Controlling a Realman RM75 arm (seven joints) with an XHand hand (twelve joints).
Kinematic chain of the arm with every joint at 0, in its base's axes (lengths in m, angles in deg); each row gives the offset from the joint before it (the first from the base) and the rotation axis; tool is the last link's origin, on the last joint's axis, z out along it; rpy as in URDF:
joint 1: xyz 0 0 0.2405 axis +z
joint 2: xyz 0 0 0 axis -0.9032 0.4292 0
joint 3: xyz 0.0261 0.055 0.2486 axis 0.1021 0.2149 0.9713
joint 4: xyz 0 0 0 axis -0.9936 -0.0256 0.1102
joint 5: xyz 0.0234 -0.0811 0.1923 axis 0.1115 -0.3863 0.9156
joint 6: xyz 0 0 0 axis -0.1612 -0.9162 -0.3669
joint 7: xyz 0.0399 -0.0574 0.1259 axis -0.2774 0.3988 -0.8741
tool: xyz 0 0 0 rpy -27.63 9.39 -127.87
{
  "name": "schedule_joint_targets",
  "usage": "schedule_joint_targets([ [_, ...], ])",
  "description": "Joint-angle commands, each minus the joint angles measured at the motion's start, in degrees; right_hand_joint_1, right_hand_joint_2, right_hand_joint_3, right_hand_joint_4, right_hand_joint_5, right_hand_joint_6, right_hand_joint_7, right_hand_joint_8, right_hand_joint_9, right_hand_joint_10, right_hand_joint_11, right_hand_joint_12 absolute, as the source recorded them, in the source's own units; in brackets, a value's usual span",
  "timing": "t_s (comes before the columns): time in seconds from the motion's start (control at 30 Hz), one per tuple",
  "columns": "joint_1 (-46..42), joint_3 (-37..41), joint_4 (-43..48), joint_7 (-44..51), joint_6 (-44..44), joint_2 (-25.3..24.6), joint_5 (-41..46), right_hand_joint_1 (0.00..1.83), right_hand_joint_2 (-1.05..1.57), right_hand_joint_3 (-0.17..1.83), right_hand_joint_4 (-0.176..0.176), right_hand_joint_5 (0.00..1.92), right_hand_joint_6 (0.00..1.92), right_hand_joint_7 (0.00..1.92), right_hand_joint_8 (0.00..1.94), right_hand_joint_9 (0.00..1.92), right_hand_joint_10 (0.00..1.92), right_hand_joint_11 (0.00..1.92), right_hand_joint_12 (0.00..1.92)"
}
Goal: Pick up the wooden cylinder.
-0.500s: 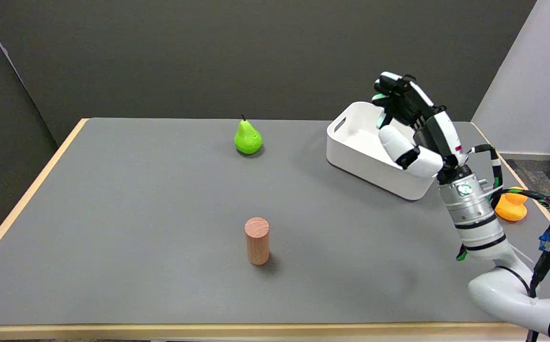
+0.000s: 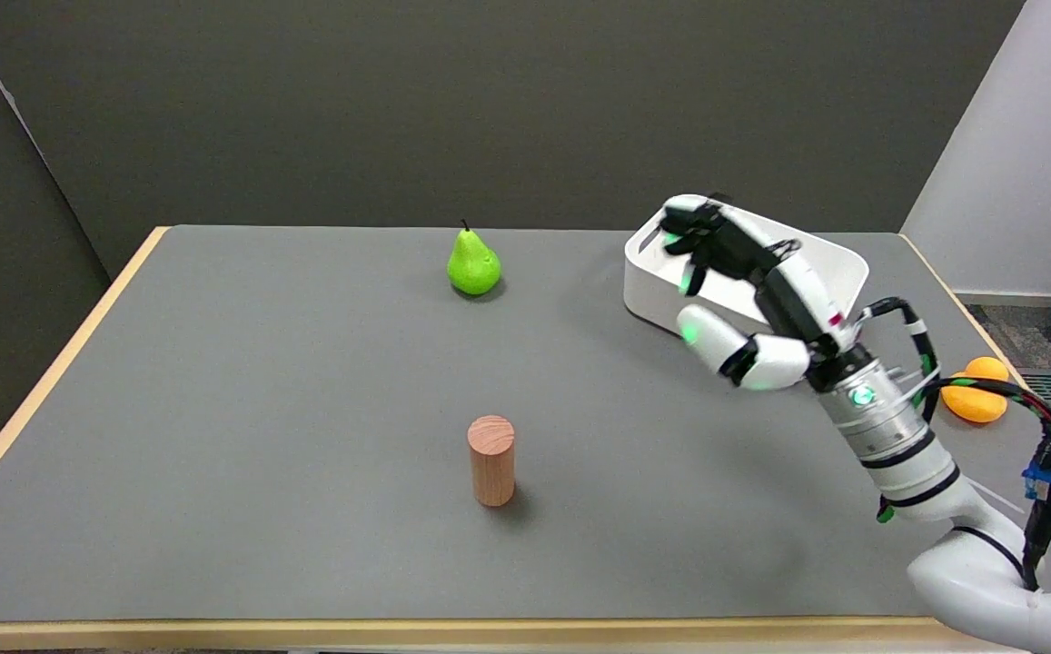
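Observation:
The wooden cylinder [image 2: 491, 460] stands upright on the grey table [image 2: 262, 409], near the front middle. My right hand [image 2: 743, 291] hovers in the air well to the right of it and farther back, in front of the white bin. Its fingers are spread apart and it holds nothing. The thumb points up-left, away from the table.
A green pear [image 2: 472, 262] stands at the back middle. A white bin [image 2: 670, 291] sits at the back right, partly hidden by my hand. An orange toy [image 2: 975, 391] lies by the right edge, behind my arm's cables.
My right hand has dropped lower and moved left, tilting toward the table. The cylinder, pear and bin have stayed put.

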Motion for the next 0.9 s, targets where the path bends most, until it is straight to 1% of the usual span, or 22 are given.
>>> schedule_joint_targets([
  [0.03, 1.2, -3.21, 6.6, 0.57, -20.15, -2.66, -21.68, 0.76, 0.68, 0.9, -0.114, 0.25, 0.49, 0.35, 0.51, 0.27, 1.01, 0.49, 1.75],
  [0.17, 4.11, -4.17, 6.72, 2.68, -24.42, -3.58, -23.63, 0.76, 0.67, 0.91, -0.129, 0.25, 0.5, 0.35, 0.51, 0.26, 0.98, 0.45, 1.72],
  [0.23, 5.13, -4.91, 7.14, 3.73, -26.39, -3.58, -23.71, 0.75, 0.68, 0.9, -0.133, 0.25, 0.49, 0.35, 0.5, 0.25, 0.95, 0.38, 1.66],
  [0.3, 5.71, -5.53, 7.36, 4.53, -28.77, -3.58, -23.96, 0.67, 0.65, 0.95, -0.155, 0.23, 0.51, 0.28, 0.51, 0.2, 0.83, 0.09, 1.24],
  [0.37, 5.7, -5.65, 7.44, 4.97, -30.27, -3.58, -24.71, 0.71, 0.68, 0.88, -0.168, 0.23, 0.49, 0.27, 0.46, 0.17, 0.84, 0.04, 1.21],
  [0.43, 5.47, -5.68, 7.48, 5.04, -31.18, -3.58, -25.23, 0.66, 0.64, 0.97, -0.176, 0.19, 0.53, 0.17, 0.48, 0.08, 0.7, 0.0, 1.03],
  [0.5, 5.09, -5.76, 7.52, 5.04, -31.25, -3.63, -25.23, 0.7, 0.66, 0.88, -0.176, 0.19, 0.48, 0.17, 0.4, 0.07, 0.7, 0.0, 0.99],
  [0.6, 4.33, -5.93, 8.06, 5.43, -31.09, -3.66, -25.23, 0.68, 0.67, 0.86, -0.176, 0.16, 0.46, 0.14, 0.37, 0.05, 0.65, 0.0, 0.79],
  [0.7, 3.26, -6.16, 9.16, 8.26, -31.13, -3.7, -25.78, 0.69, 0.67, 0.86, -0.176, 0.14, 0.46, 0.13, 0.36, 0.04, 0.64, 0.0, 0.77],
  [0.73, 2.79, -6.2, 9.72, 9.71, -31.21, -3.83, -25.87, 0.71, 0.67, 0.86, -0.176, 0.14, 0.46, 0.14, 0.36, 0.05, 0.65, 0.0, 0.8],
  [0.8, 1.85, -6.33, 10.83, 13.15, -31.05, -4.35, -25.75, 0.76, 0.67, 0.88, -0.176, 0.15, 0.49, 0.16, 0.38, 0.08, 0.69, 0.0, 0.93],
  [0.87, 1.01, -6.41, 11.73, 16.31, -30.77, -5.0, -25.3, 0.78, 0.65, 0.99, -0.176, 0.14, 0.57, 0.17, 0.48, 0.09, 0.7, 0.0, 0.98],
  [0.9, 0.74, -6.45, 12.07, 17.1, -30.69, -5.23, -25.23, 0.81, 0.67, 0.96, -0.176, 0.18, 0.59, 0.23, 0.48, 0.14, 0.74, 0.0, 1.08],
])
